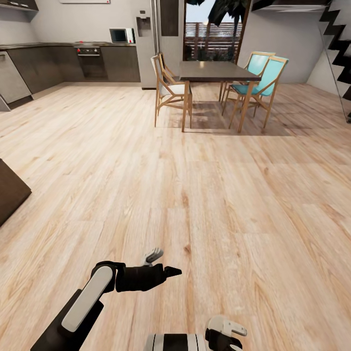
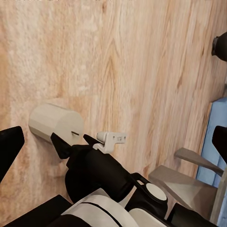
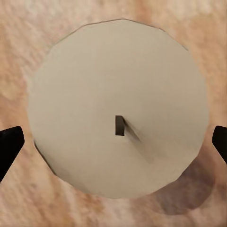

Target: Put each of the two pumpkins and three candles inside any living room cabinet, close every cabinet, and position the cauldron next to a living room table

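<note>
A stubby beige candle (image 3: 118,127) with a small dark wick stands on the wood floor. My right gripper (image 3: 113,142) hangs open over it, one black fingertip on each side of the candle and neither touching it. The left wrist view takes in the same candle (image 2: 54,120) just past the right gripper (image 2: 85,139) and its fingers. In the head view the right gripper (image 1: 226,336) sits at the bottom edge. My left gripper (image 1: 165,263) is open with nothing in it, held above the floor to the left of the right arm; its own fingertips frame the left wrist view (image 2: 115,142).
Bare wood floor stretches ahead. A dark-topped dining table (image 1: 214,70) with wooden chairs (image 1: 168,90) stands at the far middle. Dark kitchen cabinets (image 1: 73,63) line the far left. A dark-brown furniture corner (image 1: 9,190) juts in at the left edge, and stairs (image 1: 341,44) rise at far right.
</note>
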Available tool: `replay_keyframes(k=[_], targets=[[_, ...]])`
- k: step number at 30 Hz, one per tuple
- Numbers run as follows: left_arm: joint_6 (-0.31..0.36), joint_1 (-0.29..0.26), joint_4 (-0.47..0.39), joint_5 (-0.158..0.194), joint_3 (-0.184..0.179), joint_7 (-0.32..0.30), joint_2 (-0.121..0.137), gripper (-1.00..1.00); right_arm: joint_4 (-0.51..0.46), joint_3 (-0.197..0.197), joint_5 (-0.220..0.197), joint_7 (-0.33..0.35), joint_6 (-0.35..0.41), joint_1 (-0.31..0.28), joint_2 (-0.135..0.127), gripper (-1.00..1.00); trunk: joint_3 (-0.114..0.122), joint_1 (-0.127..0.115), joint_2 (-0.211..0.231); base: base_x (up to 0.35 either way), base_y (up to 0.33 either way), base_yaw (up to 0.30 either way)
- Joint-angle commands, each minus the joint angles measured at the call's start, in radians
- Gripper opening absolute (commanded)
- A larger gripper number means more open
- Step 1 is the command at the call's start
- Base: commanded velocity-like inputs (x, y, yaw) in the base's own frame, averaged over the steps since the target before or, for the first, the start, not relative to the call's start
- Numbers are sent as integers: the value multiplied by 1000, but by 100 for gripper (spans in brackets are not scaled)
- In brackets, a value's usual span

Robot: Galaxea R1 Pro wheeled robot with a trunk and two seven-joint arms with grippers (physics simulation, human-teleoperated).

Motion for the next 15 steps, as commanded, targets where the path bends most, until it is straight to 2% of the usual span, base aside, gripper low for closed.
replay_keyframes(k=[1,15], targets=[[0,-1,-1,11,-1,11,1,100,0,8,-11,-5,-5,-1,-1,100,-1,0,0,69,0,0],[0,-1,-1,10,-2,11,1,100,0,8,-11,-5,-5,-1,0,100,-1,0,0,21,0,0]])
